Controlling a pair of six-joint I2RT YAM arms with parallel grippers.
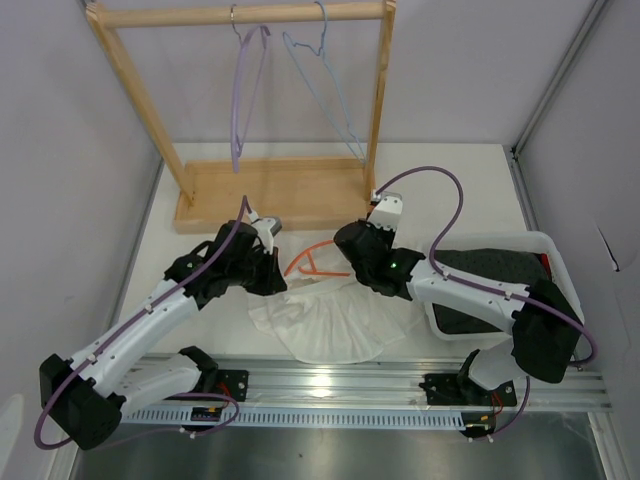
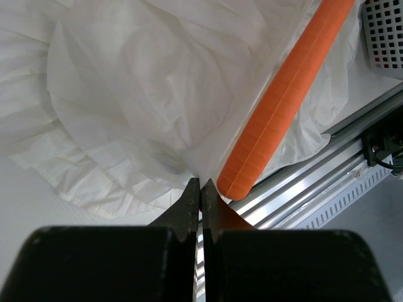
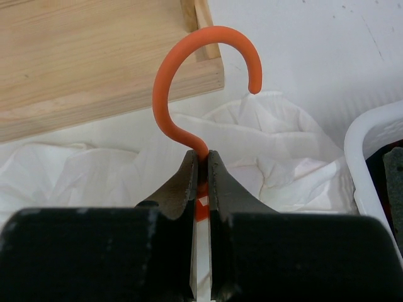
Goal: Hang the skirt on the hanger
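Note:
The white skirt [image 1: 325,325] lies crumpled on the table in front of the arms, and the orange hanger [image 1: 312,265] rests over its far edge. My left gripper [image 2: 200,184] is shut on a pinch of the skirt [image 2: 138,94], right beside the end of an orange hanger arm [image 2: 283,100] that runs across the fabric. The right gripper [image 3: 201,155] is shut on the hanger's neck just below its curled hook [image 3: 189,63], with skirt fabric [image 3: 277,151] bunched underneath. In the top view, the grippers are apart, left [image 1: 272,272] and right [image 1: 350,258], with the hanger between them.
A wooden rack [image 1: 270,190] stands at the back with a purple hanger [image 1: 240,90] and a light blue wire hanger [image 1: 330,85] on its bar. At right, a white bin [image 1: 545,250] holds dark cloth [image 1: 490,265]. A metal rail [image 1: 330,385] lines the near edge.

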